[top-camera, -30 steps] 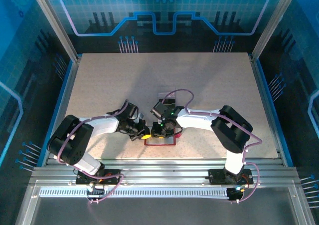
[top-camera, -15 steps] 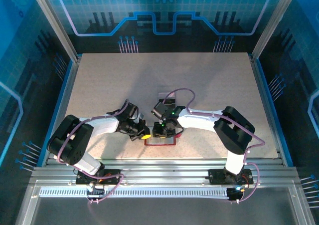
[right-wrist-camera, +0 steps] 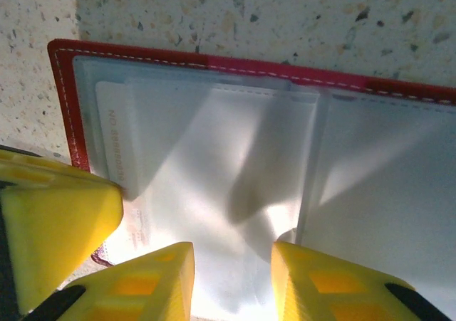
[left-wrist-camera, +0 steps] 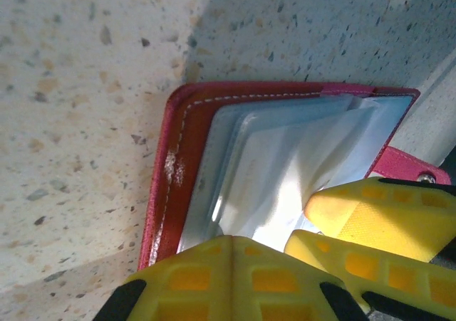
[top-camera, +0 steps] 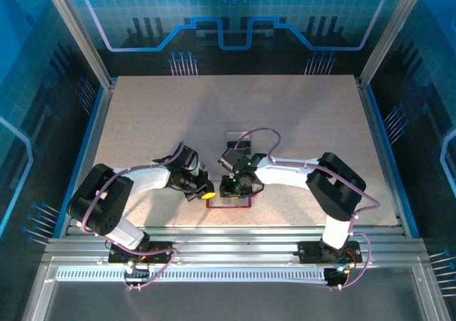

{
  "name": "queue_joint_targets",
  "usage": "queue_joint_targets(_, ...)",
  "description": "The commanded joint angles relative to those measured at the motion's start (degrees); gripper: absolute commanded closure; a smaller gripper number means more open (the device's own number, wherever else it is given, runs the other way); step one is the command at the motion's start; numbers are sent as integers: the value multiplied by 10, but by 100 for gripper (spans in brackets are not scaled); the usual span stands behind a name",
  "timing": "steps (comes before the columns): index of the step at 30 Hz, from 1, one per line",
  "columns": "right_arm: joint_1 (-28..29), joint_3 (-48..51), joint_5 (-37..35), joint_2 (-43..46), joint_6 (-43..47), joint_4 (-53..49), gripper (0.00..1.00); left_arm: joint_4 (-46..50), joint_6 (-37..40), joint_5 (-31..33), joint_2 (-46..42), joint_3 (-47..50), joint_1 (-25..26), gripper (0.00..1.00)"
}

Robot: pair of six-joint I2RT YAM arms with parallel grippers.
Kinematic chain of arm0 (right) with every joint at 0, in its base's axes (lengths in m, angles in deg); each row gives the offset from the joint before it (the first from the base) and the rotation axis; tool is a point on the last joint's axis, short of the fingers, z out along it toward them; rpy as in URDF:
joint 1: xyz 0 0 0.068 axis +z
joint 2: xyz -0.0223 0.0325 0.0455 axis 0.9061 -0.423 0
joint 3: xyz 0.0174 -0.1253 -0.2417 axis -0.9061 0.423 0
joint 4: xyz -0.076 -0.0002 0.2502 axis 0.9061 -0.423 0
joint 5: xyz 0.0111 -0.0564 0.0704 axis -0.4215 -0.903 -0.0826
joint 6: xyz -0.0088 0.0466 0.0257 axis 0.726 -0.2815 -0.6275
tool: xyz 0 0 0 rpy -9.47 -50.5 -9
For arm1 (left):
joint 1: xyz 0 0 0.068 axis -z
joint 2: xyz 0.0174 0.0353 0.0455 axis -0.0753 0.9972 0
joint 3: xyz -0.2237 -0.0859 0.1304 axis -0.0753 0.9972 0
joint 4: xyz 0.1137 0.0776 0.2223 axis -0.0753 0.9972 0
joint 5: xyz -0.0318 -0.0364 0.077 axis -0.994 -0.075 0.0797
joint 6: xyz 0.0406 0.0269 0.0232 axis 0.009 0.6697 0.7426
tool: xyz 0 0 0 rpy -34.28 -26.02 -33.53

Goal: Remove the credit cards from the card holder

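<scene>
Top external: card holder (top-camera: 229, 202) lies open at the table's (top-camera: 142, 122) near edge, midway along. Left gripper (top-camera: 207, 193) is clenched, pressing the holder's left border, probably to pin it. Right gripper (top-camera: 232, 187) has jaws parted over the pale pockets, grasping nothing; one credit card (right-wrist-camera: 114, 143) sits tucked inside.

- A speckled beige table (top-camera: 142, 122).
- A red card holder (top-camera: 229, 201) lies open on it at 6 o'clock, near the front edge.
- Dark cards (top-camera: 239, 139) lie near the holder, toward 12 o'clock from it.
</scene>
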Motion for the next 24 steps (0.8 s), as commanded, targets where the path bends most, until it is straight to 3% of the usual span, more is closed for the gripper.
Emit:
queue_joint_targets(1,-6,20,7,21,-16,10,65,40,18,16,0,-18,0,99)
queue_joint_targets(8,-13,49,21,32,-27,47,65,47,11,12,-19,-32,0,94)
queue_joint_targets(24,-19,69,35,43,-34,76,65,-46,-58,-42,-7,-10,3,79)
